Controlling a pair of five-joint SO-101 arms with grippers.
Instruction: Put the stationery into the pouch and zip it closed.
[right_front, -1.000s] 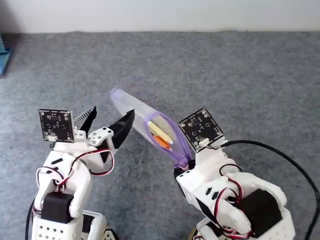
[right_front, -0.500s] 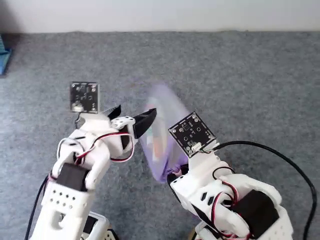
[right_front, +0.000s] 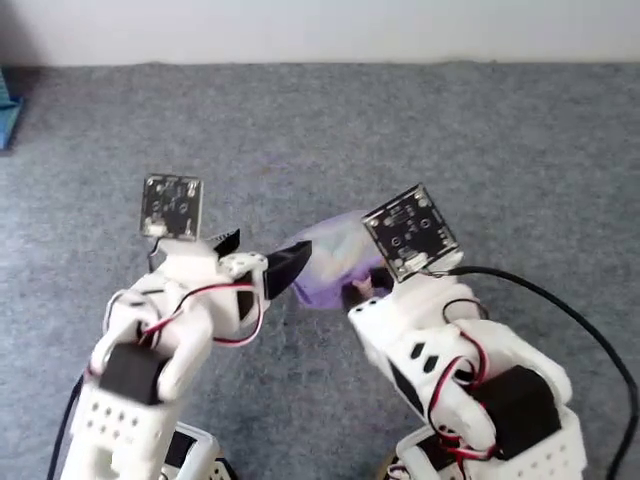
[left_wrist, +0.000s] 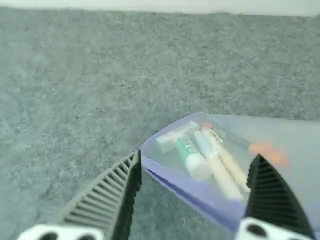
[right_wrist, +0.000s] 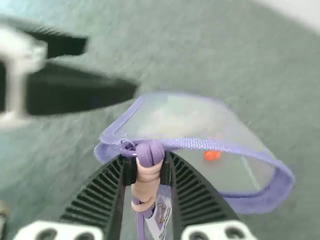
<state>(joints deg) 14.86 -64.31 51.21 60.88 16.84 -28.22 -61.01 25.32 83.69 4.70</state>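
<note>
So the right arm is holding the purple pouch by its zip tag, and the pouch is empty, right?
Not empty. The right gripper does hold the pouch by its zip tag, but the left wrist view shows pens lying inside the pouch.

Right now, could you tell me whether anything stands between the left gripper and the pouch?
Nothing visible does. The left gripper is open, and the end of the pouch lies ahead of its fingertips, with bare carpet around. The right gripper is shut on the pouch's zipper pull.
</note>
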